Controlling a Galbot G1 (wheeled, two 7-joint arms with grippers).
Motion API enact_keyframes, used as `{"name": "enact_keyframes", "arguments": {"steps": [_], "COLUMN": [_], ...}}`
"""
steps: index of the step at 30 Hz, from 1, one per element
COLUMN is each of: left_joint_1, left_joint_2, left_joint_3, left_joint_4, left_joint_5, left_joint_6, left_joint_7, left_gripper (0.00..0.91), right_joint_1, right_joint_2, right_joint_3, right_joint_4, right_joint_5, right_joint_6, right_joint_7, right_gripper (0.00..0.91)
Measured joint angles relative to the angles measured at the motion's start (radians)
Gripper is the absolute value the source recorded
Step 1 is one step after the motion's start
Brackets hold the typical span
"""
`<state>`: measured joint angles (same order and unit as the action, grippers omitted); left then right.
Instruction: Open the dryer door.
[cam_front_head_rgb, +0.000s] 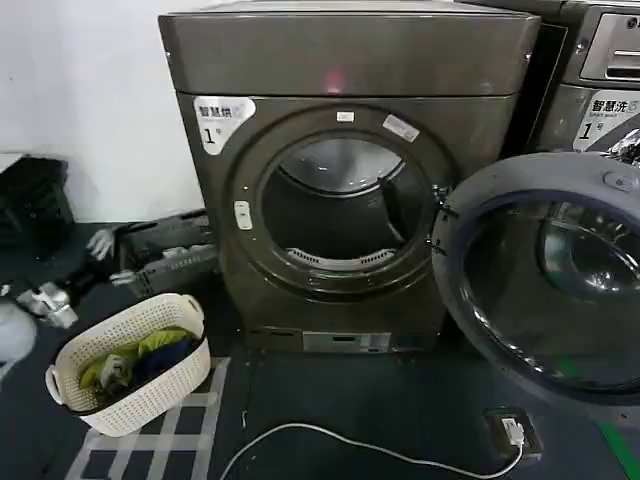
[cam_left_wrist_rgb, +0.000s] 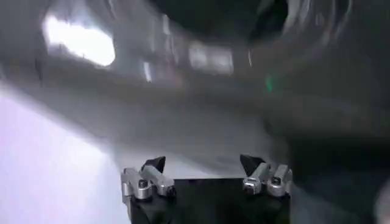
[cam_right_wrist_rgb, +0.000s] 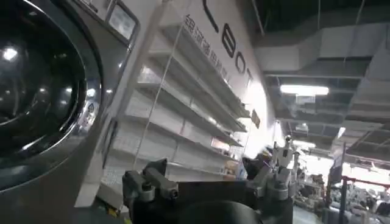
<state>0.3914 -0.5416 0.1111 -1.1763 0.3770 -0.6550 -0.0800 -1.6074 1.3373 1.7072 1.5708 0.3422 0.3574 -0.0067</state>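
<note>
White woven plastic marks the lower left of the head view: a laundry basket (cam_front_head_rgb: 130, 362) holding yellow and dark garments sits on the dark floor, just left of the machine, presumably staged for loading. A white cable (cam_front_head_rgb: 370, 447) runs along the bottom of the frame to a floor socket (cam_front_head_rgb: 512, 432) at lower right. Centre frame stands the dryer (cam_front_head_rgb: 345, 180), dark bronze-grey, a small red light on its top panel and a white "1" sticker at its upper left corner; its round mouth is uncovered and the drum is visible inside. Right of the mouth, the dryer door (cam_front_head_rgb: 545, 275) hangs on hinges at the mouth's right edge, swung wide so its grey inner face and bulging window face the camera. By this evidence the door is already open and the task appears essentially complete. Behind the door, upper right, is a lighter grey machine (cam_front_head_rgb: 595, 90) with a silver panel. In the left wrist view the left gripper (cam_left_wrist_rgb: 207, 178) has its fingers spread apart on nothing, against blurred surroundings. In the right wrist view the right gripper (cam_right_wrist_rgb: 210, 185) is likewise parted and empty, beside the lighter grey machine's chrome door (cam_right_wrist_rgb: 42, 103), with white shelving (cam_right_wrist_rgb: 183, 122) beyond.
</note>
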Motion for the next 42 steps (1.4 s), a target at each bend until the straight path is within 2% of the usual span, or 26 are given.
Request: {"name": "enact_keyframes", "arguments": {"steps": [3, 8, 14, 18, 26, 28, 34, 42], "left_joint_1": [-0.059, -0.139, -0.183, -0.192, -0.212, -0.214, -0.204, -0.203], "left_joint_2": [-0.037, -0.054, -0.062, -0.065, -0.044, -0.034, -0.002, 0.019], "left_joint_3": [0.022, 0.090, 0.142, 0.144, 0.167, 0.184, 0.243, 0.330], "left_joint_4": [0.028, 0.038, 0.074, 0.106, 0.141, 0.131, 0.088, 0.074], "left_joint_5": [0.200, 0.536, 0.936, 1.200, 1.692, 1.747, 1.764, 1.606], "left_joint_6": [-0.096, -0.172, -0.173, -0.173, -0.171, -0.170, -0.170, -0.169], "left_joint_7": [-0.091, -0.141, -0.150, -0.086, -0.073, -0.071, -0.066, -0.046], "left_gripper": [0.907, 0.907, 0.907, 0.907, 0.907, 0.907, 0.907, 0.907], "right_joint_1": [0.000, 0.000, 0.000, -0.002, 0.000, 0.001, -0.002, -0.004], "right_joint_2": [0.003, 0.008, 0.015, 0.016, 0.013, 0.013, 0.016, 0.016], "right_joint_3": [0.003, 0.008, 0.009, 0.009, 0.012, 0.012, 0.008, 0.009], "right_joint_4": [0.004, 0.008, 0.012, 0.013, 0.017, 0.017, 0.023, 0.025], "right_joint_5": [0.000, 0.000, 0.000, 0.000, 0.000, 0.000, 0.000, 0.000], "right_joint_6": [-0.001, -0.002, -0.002, -0.002, -0.005, -0.006, -0.006, -0.006], "right_joint_7": [0.000, 0.000, 0.000, 0.000, 0.001, 0.001, 0.002, 0.002], "right_gripper": [0.907, 0.907, 0.907, 0.907, 0.907, 0.907, 0.907, 0.907]}}
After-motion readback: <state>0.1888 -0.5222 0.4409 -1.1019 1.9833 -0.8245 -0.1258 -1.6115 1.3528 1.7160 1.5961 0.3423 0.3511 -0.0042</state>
